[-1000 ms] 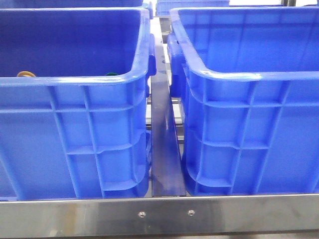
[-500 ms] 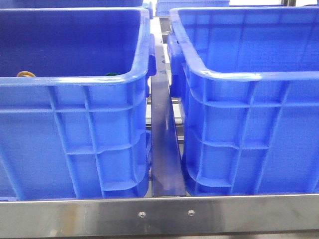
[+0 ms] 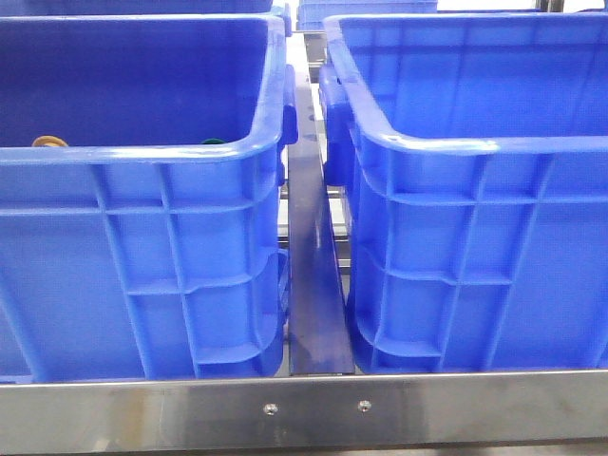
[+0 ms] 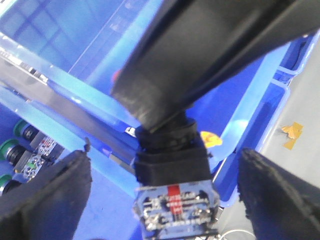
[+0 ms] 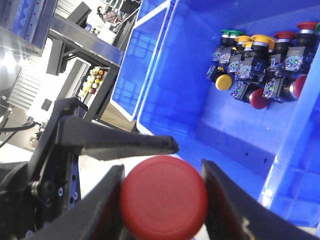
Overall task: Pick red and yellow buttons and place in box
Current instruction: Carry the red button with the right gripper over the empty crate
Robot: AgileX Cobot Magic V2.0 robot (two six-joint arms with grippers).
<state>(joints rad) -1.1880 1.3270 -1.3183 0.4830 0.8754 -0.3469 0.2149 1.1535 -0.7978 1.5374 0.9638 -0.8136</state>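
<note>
Blue crates side by side, a red button pinched at the right wrist

Blue plastic filled the front view: a left crate [image 3: 142, 237] and a right crate [image 3: 475, 237] stood just apart on a steel counter [image 3: 304, 408], with a metal strip [image 3: 312, 285] running between them. Over the left crate's near rim only a sliver of a yellow button [image 3: 49, 142] and a green one [image 3: 211, 142] showed; neither arm appeared in that view.

The right wrist view gave what the front could not. The right gripper [image 5: 162, 200] had its fingers [image 5: 102, 210] closed on the cap of a red button [image 5: 163, 197], held above a crate whose floor carried a cluster of buttons [image 5: 260, 65] with red, yellow and green caps, bunched toward one wall.

The left wrist view showed the left gripper [image 4: 165, 195] with its fingers [image 4: 45, 200] spread wide. Between them sat a black button body [image 4: 172, 170] with a wired terminal block, under the other arm's dark link; I could not tell what held it. Green-capped buttons [image 4: 12, 150] lay in the crate beside it, and a yellow cap [image 4: 211, 138] showed in the next crate.

Against the earlier front frames, nothing had shifted.
</note>
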